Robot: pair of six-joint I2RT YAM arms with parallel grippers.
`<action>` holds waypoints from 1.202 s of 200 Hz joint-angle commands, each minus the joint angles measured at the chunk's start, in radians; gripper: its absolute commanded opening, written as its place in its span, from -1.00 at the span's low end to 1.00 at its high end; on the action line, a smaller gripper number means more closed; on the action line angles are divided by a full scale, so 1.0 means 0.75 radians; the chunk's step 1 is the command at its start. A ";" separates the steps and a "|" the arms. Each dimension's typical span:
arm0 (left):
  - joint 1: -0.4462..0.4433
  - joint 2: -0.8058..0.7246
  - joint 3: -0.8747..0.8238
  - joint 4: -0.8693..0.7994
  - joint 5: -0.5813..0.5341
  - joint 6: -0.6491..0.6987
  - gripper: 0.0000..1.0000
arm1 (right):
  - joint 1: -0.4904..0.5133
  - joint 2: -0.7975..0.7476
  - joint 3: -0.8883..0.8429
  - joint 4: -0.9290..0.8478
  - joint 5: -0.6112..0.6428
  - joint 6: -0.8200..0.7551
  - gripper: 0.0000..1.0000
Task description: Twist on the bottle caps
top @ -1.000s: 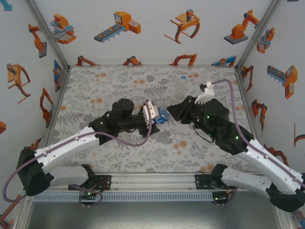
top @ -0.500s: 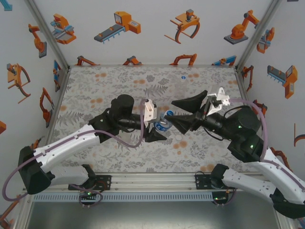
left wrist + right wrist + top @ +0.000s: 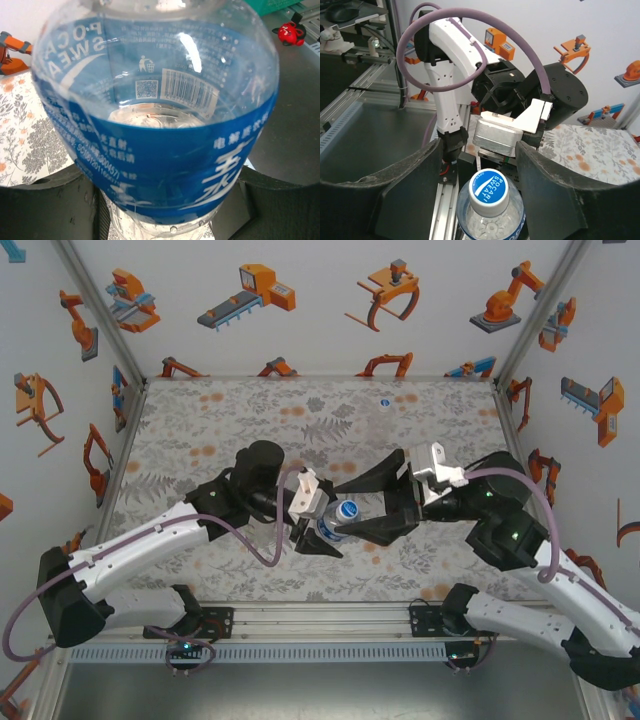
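- The floral-patterned table [image 3: 200,430] lay under both arms, below and beyond the two grippers.
- The blue-labelled Pocari Sweat bottle [image 3: 160,125] sat between the fingers of the left gripper [image 3: 322,530]. It was raised off the table and tilted, with its neck pointing away from that gripper toward the right one.
- The left gripper was clamped on the bottle's body. In its wrist view one dark finger [image 3: 47,205] pressed the lower left side and the other the lower right side.
- The right gripper [image 3: 345,510] faced the left one with its fingers spread. One finger [image 3: 405,195] stood at each side of the bottle's neck, and a gap showed between each finger and the cap.
- The bottle cap [image 3: 488,186], white-rimmed with a blue printed top, sat on the bottle's neck, centred between the right gripper's fingers. How tightly it was turned on could not be told.
- A small round white thing [image 3: 384,401] with a blue centre lay on the table well beyond both grippers, too small to identify.
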 commanded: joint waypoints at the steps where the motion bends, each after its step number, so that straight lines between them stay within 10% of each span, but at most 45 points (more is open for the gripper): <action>1: -0.008 -0.008 0.061 -0.029 0.075 0.071 -1.00 | 0.005 -0.016 -0.017 0.073 -0.059 -0.013 0.07; 157: -0.033 0.000 0.096 -0.047 0.096 0.090 -1.00 | 0.006 -0.029 -0.054 0.027 -0.020 -0.052 -0.27; 184: -0.035 -0.004 0.097 -0.044 0.080 0.089 -1.00 | 0.006 -0.034 -0.052 -0.007 0.057 -0.061 -0.78; 240: -0.049 -0.070 0.010 0.135 -0.443 -0.067 -1.00 | 0.006 -0.078 -0.073 -0.134 0.587 0.023 -1.00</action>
